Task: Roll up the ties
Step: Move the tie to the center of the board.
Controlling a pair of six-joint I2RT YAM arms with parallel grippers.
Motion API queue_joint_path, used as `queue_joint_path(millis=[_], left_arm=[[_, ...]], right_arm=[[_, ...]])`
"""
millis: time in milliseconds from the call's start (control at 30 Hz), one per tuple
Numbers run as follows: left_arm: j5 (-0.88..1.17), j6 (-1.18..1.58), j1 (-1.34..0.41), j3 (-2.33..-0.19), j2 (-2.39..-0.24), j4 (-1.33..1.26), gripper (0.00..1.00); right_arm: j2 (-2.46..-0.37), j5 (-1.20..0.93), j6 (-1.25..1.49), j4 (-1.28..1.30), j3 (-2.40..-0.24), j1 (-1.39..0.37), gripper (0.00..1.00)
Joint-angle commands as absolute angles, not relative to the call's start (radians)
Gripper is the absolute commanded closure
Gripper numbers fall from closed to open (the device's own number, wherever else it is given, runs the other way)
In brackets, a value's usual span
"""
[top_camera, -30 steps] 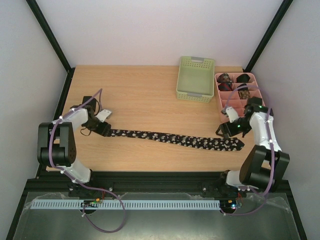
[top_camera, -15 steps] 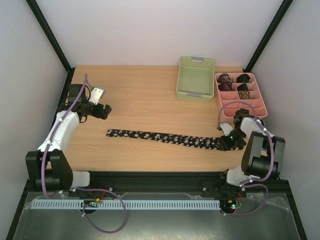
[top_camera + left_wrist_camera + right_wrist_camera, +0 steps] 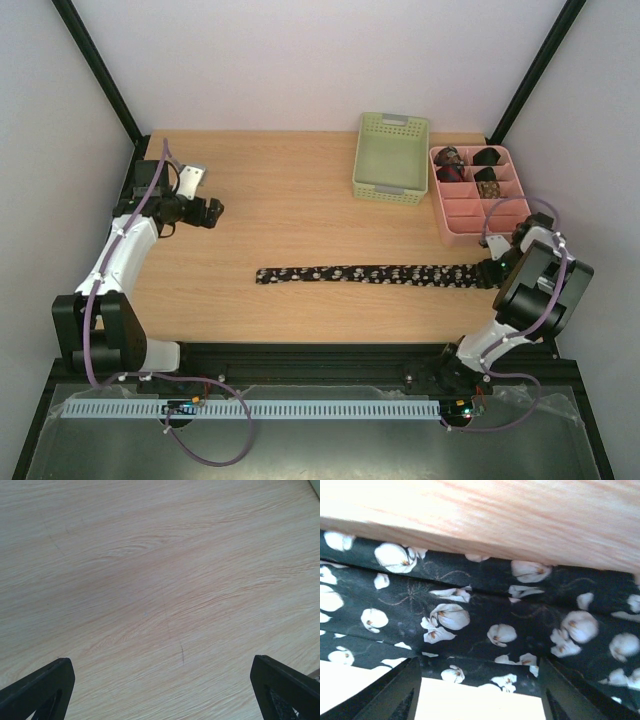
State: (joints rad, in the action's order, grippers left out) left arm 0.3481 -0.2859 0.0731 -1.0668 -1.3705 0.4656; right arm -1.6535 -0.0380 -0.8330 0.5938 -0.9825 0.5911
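We see long black fabric tie with pale flowers (image 3: 375, 274) flat across wooden table (image 3: 290, 200). Right hand (image 3: 480, 690) open over wide end; left hand (image 3: 160, 690) open, empty. We judge it light, limp, slippery: pinch at end.

light: bright, even | shadows: soft | right wrist view: tie (image 3: 485, 615) close, slightly blurred

table (image 3: 150, 580): matt pale wood grain | tie (image 3: 485, 610): soft printed black cloth
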Motion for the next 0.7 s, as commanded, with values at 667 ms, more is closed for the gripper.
queue_joint_path(millis=[667], left_arm=[[0.636, -0.560, 0.086, -1.265, -1.426, 0.603, 0.01]], right_arm=[[-1.514, -0.751, -0.550, 0.948, -1.479, 0.250, 0.01]])
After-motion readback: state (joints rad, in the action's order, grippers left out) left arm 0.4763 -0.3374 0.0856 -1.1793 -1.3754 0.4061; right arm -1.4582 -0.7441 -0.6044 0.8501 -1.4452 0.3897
